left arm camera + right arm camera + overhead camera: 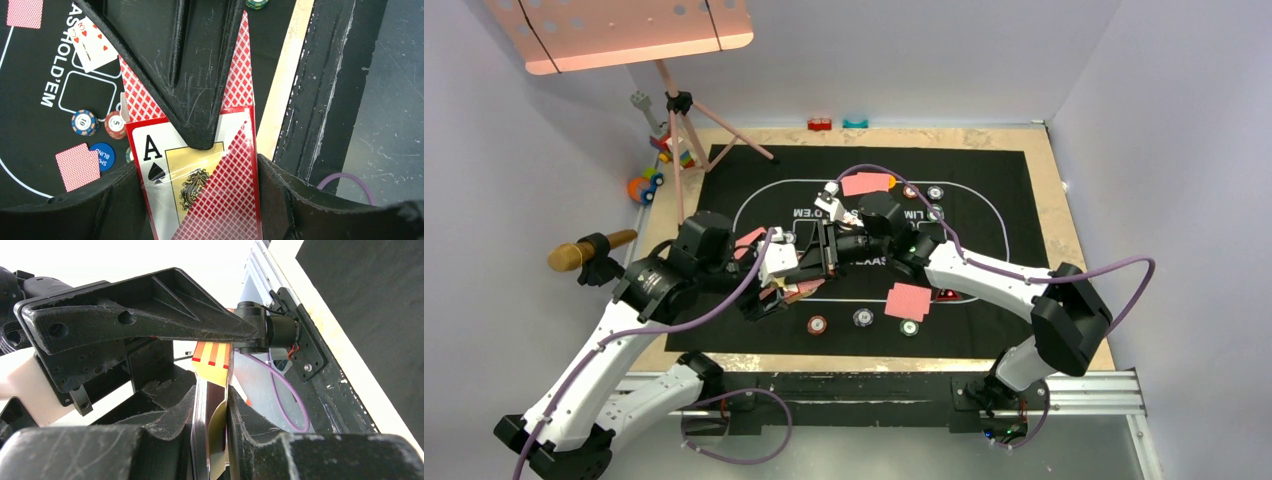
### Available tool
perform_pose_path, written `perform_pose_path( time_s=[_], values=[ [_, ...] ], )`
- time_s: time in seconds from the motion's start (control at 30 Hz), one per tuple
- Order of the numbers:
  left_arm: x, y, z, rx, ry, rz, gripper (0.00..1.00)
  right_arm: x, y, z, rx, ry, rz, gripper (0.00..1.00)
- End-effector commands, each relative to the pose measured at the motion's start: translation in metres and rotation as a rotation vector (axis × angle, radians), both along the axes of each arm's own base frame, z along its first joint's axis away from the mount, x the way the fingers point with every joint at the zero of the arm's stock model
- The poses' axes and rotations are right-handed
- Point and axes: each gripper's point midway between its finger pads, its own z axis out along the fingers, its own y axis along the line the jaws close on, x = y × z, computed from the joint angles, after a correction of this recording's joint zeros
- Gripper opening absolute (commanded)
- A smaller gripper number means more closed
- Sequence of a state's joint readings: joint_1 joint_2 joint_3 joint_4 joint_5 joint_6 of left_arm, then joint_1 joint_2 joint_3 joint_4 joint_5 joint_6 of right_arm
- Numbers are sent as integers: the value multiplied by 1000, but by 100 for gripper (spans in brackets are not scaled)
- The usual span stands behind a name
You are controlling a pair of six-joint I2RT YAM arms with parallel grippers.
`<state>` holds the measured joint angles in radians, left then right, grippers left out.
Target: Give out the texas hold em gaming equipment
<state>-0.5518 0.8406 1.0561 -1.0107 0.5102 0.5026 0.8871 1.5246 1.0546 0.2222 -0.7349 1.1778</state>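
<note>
Above the mat's centre both hands meet: right hand (212, 415) pinches the card box (200, 180), left hand (779, 285) grips its sides.

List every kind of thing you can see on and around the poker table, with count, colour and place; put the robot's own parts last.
black felt mat: one, covers the tabletop
round poker chips: six visible from above; red, grey, green; three near edge, three far side
face-down playing cards: three spots, red-backed, on the mat
face-up card: one, white with red pips, mid-mat
round blue button: one, beside a face-down card
card box: one, red-edged, ace of spades, held in mid-air
red block, teal block: one each, far edge
colourful toys: a cluster, left of mat
pink perforated board: one, on a tripod, far left
left gripper: clamps the box sides
right gripper: pinches the box
</note>
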Motion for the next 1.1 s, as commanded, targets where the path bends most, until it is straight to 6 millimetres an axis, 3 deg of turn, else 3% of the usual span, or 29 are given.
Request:
perform_pose_path(
  time_s=[0.0, 0.13, 0.33, 0.57, 0.73, 0.9, 1.07],
  values=[
    [9, -3, 11, -33, -46, 33, 69, 4, 4, 42, 84, -41, -13, 24],
    [3, -7, 16, -72, -18, 35, 68, 4, 1, 36, 47, -50, -15, 42],
    [-11, -10, 25, -118, 12, 13, 72, 3, -10, 13, -37, -51, -31, 57],
    [-27, -11, 35, -152, 43, -30, 74, 15, -30, 14, -57, -72, -71, 59],
    [-26, -11, 39, -156, 35, -27, 75, 19, -42, 22, -48, -95, -92, 58],
    [-24, -14, 33, -162, 54, -13, 74, 16, -42, 11, -47, -62, -99, 58],
    [-20, -11, 5, -120, 96, 14, 78, 11, -46, -23, -118, -43, -86, 60]
  ],
)
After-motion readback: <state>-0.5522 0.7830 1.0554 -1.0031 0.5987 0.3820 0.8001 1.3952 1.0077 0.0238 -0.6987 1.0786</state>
